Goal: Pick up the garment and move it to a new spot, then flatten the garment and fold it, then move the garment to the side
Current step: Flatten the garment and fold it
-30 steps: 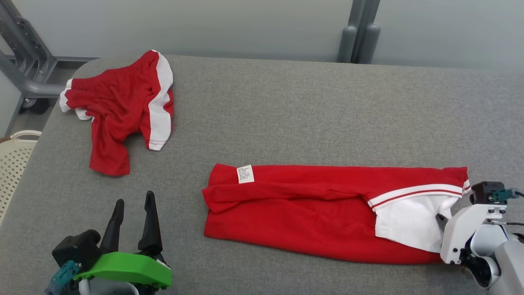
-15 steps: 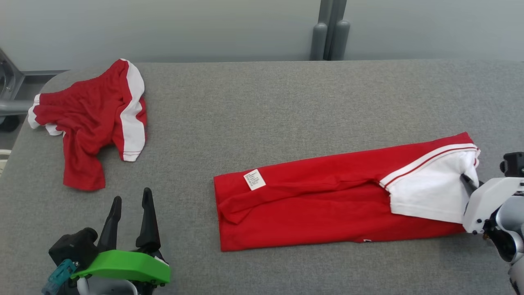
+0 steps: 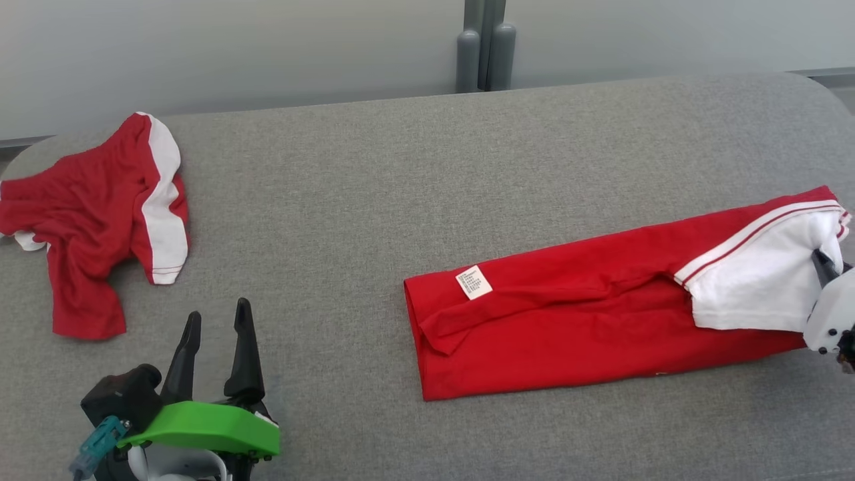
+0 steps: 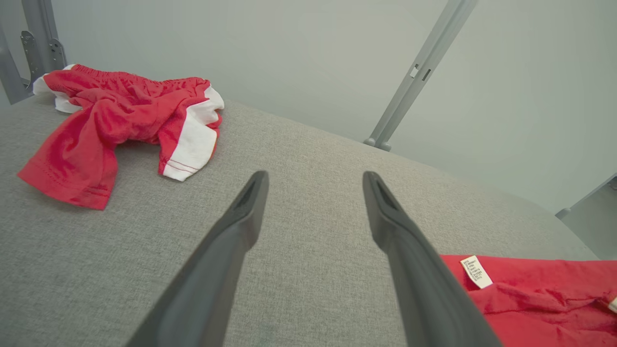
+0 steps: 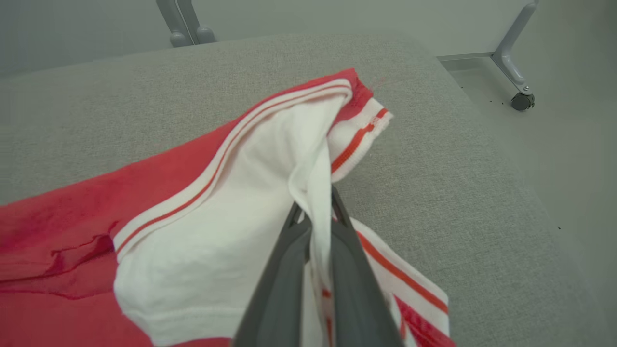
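Nearest, the left gripper (image 3: 218, 308) hovers over the grey fabric-covered table (image 3: 374, 200), its long dark fingers spread apart and holding nothing. Further right, the right gripper (image 5: 312, 206) has just pinched together on the white sleeve end (image 3: 755, 287) of the long folded red-and-white garment (image 3: 568, 327). That end has swung toward the table's right side, and the rest trails flat behind it. The head camera has turned right as well. With the garment already folded, this looks like the start of another fold, back over itself. Farther left, a crumpled pair of red shorts with white stripes (image 3: 93, 220) lies untouched near the far edge.
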